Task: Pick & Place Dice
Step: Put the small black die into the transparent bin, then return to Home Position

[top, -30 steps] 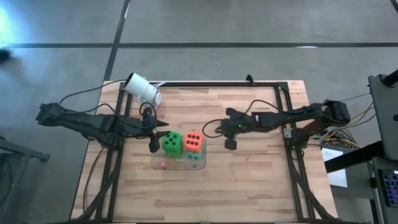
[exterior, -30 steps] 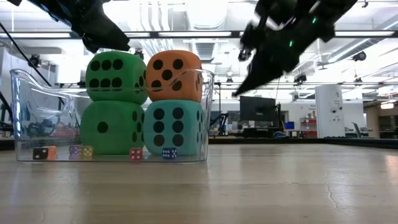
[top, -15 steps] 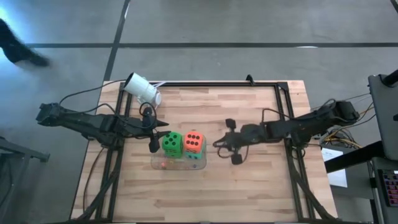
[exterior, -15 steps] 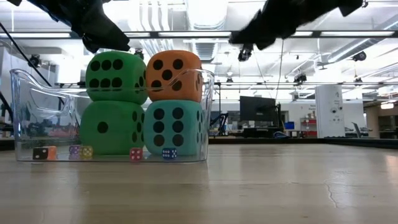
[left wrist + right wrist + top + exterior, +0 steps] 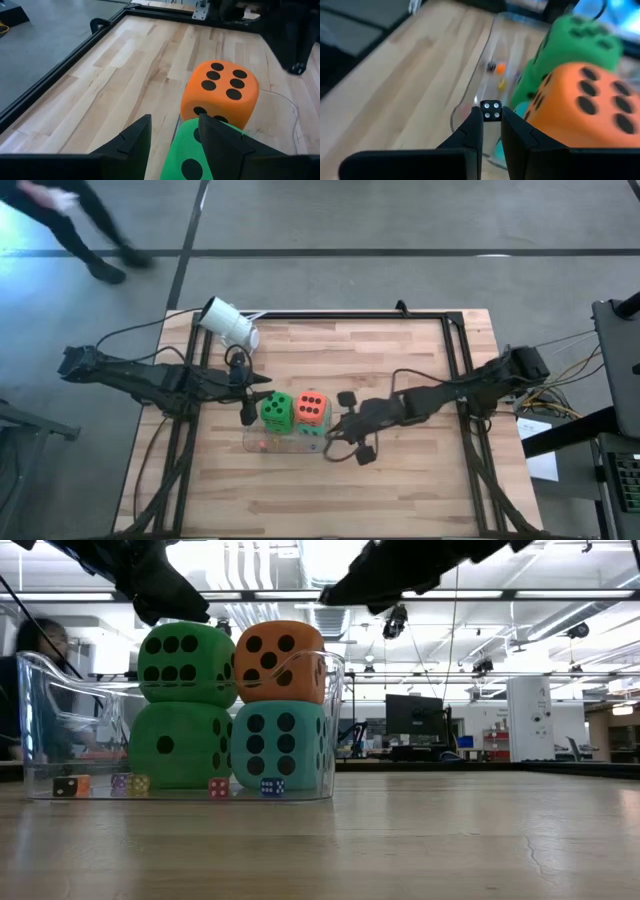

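Four big dice stand stacked two by two in a clear container (image 5: 40,730): a green die (image 5: 187,663) on a green die (image 5: 180,745), and an orange die (image 5: 280,662) on a teal die (image 5: 280,745). Several tiny dice (image 5: 218,787) lie on the container floor. My left gripper (image 5: 174,135) is open and waits at the upper green die's (image 5: 277,411) left side. My right gripper (image 5: 492,125) hangs over the container's right end (image 5: 330,432), shut on a tiny black die. My right gripper pinches a tiny black die with white pips (image 5: 492,110) between its two fingertips. The fingers come from the table's right side. The die is lifted clear, beside the orange die (image 5: 590,112), with a four-pip face toward the wrist camera.
A white cylindrical object (image 5: 230,323) lies at the table's far left corner. Black frame rails (image 5: 455,350) run along the table's edges. A person (image 5: 70,220) walks on the floor beyond the table. Bare wood (image 5: 400,490) spreads to the right of and nearer than the container.
My right gripper has travelled from the table's middle toward the left and near edges, ending at the container's right end. In the low view it has risen and levelled out. The person has walked across the floor beyond the table.
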